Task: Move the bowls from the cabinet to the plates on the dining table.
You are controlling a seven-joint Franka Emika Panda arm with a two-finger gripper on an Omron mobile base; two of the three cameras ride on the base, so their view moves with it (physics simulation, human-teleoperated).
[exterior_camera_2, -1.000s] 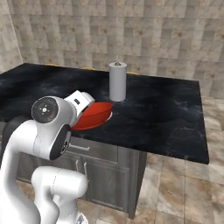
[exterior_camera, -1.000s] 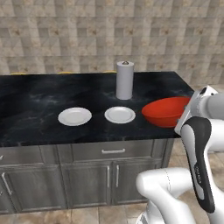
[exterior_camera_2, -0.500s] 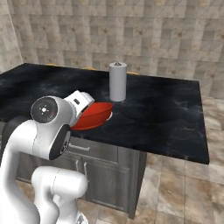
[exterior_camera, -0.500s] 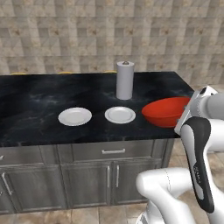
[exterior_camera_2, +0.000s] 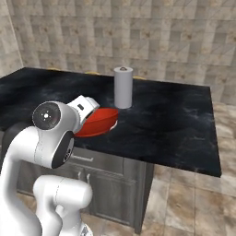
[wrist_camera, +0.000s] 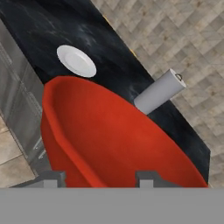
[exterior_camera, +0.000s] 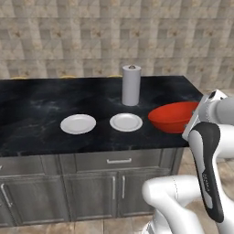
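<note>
Hand view: the red bowl is gripped at its rim by the pincer, held above the surface right of two plates. Glossy and rigid, it is judged slippery.

A grey paper-towel roll stands upright on its holder. Behind it, a beige stone-tile wall; below, tiled floor.

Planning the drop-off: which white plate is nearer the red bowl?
The right plate, in front of the grey cylinder; the left plate is farther from the bowl.
</note>
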